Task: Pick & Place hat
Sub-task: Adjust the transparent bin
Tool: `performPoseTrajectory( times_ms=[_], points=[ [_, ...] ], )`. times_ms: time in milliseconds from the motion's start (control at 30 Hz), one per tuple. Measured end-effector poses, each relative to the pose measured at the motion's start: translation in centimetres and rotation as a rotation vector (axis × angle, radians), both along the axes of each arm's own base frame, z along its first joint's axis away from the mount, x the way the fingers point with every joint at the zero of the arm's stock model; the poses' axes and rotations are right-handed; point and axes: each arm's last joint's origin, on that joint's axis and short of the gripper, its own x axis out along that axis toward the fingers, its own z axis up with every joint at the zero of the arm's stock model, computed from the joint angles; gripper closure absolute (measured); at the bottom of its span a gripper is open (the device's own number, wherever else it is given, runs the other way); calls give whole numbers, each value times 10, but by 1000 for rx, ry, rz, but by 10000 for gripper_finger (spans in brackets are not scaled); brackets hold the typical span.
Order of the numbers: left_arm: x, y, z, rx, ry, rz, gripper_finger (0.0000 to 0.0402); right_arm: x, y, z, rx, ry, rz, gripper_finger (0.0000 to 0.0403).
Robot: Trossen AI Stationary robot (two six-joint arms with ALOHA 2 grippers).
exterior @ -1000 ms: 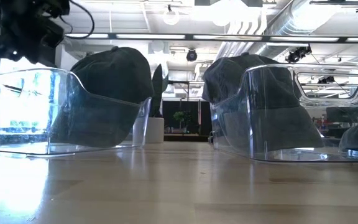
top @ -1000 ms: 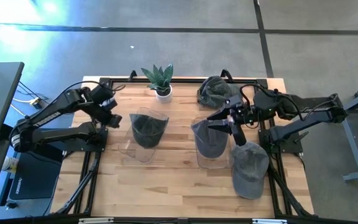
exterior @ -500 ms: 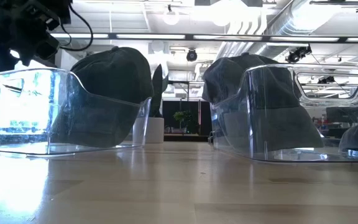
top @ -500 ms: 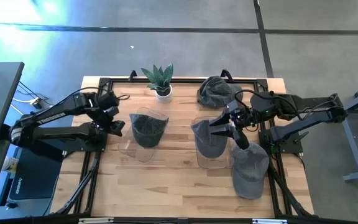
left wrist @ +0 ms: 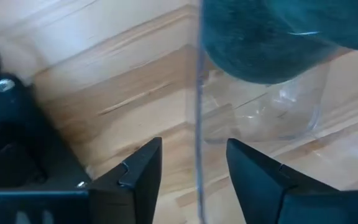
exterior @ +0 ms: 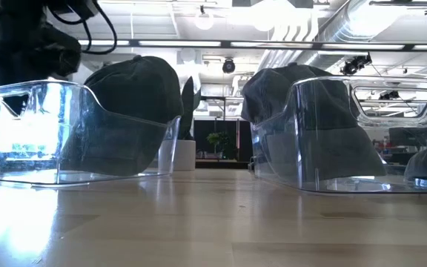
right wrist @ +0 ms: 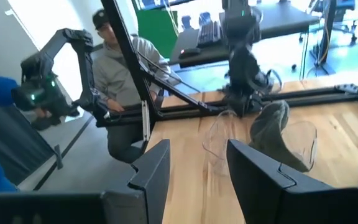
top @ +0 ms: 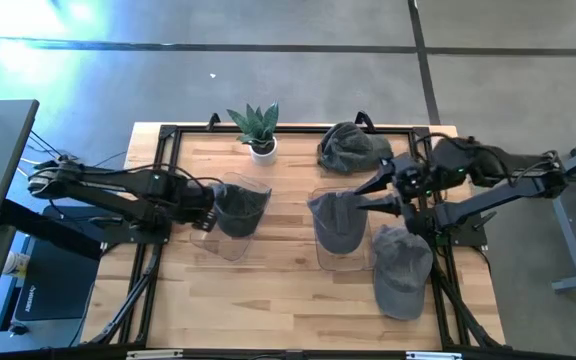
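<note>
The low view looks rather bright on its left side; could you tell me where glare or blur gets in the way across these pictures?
Low view: backlight washes out the left clear holder, and the left gripper is only a dark silhouette. High view: bluish glare on the floor at the upper left; the table is evenly lit. Left wrist view: the hat is close and soft. Right wrist view: generally soft.

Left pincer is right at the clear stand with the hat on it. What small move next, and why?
Probably ease the left pincer shut on the clear stand: its wall edge runs between the open fingers, under the hat. The right pincer hangs open over the second hat.
</note>
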Motion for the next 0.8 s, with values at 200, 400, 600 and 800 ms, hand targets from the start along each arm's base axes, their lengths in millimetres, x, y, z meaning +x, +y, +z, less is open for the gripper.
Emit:
performPoseTrajectory(
  times_ms=[200,400,600,800],
  points=[
    [22,-5,-18,-1,90,-19,263,-16,-3,7,-3,-47,-29,249],
    [35,-6,-32,-22,150,5,326,-22,-4,10,12,-58,-32,249],
    [34,-7,-30,-56,150,121,391,-23,-4,9,17,-46,-32,249],
    [25,-8,-24,-66,165,238,398,-25,-4,6,13,-12,-25,249]
  ],
)
